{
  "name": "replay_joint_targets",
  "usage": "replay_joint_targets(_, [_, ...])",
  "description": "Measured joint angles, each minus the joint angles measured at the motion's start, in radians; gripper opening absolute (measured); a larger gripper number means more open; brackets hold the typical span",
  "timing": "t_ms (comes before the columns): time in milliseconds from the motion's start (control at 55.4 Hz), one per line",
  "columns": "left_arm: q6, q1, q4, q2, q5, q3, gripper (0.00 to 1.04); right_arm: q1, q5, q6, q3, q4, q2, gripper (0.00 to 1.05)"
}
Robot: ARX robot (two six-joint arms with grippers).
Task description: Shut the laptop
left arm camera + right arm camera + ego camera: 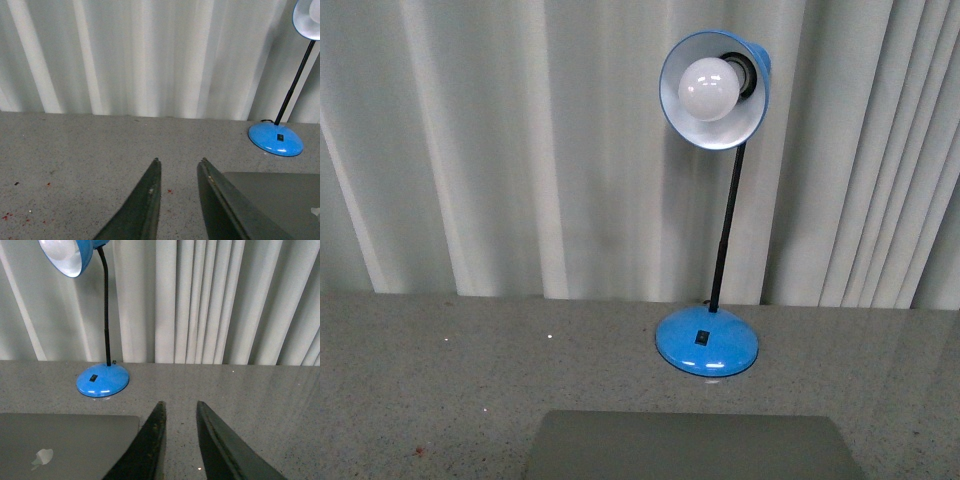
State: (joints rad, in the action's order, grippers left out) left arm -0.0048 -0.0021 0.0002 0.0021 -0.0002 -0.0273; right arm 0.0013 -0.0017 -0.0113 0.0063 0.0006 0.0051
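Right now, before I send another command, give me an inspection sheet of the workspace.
Surface: grey speckled table, small red specks in the left wrist view.
Job's things: laptop lies flat, lid down, logo up.
Clutter: blue desk lamp behind the laptop, bulb unlit.
Grippers: left gripper and right gripper both slightly parted, holding nothing, off the laptop.
Cables: a short black lead at the lamp base, otherwise nothing seen.
Surroundings: pale pleated curtain behind the table.
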Motion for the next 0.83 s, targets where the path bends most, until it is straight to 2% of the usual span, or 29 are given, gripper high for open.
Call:
replay_joint_targets(18, [0.0, 0.0, 0.0, 0.0, 0.0, 0.0, 0.31, 0.0, 0.0, 0.0, 0.0, 0.0, 0.0, 0.29])
replay_joint_targets(144, [0.0, 0.0, 0.0, 0.0, 0.0, 0.0, 0.65, 0.0, 0.0, 0.0, 0.0, 0.0, 0.0, 0.61])
replay_joint_targets(307, [0.0, 0.0, 0.0, 0.0, 0.0, 0.0, 0.97, 0.0, 0.0, 0.0, 0.0, 0.0, 0.0, 0.93])
replay_joint_targets(343, [0.001, 0.0, 0.0, 0.0, 0.0, 0.0, 0.99, 0.0, 0.0, 0.001, 0.0, 0.0, 0.0, 0.99])
replay_joint_targets(397, [0.0, 0.0, 0.0, 0.0, 0.0, 0.0, 0.97, 0.0, 0.0, 0.0, 0.0, 0.0, 0.0, 0.97])
replay_joint_targets(830, [0.0, 0.0, 0.0, 0.0, 0.0, 0.0, 0.98, 0.0, 0.0, 0.0, 0.0, 0.0, 0.0, 0.97])
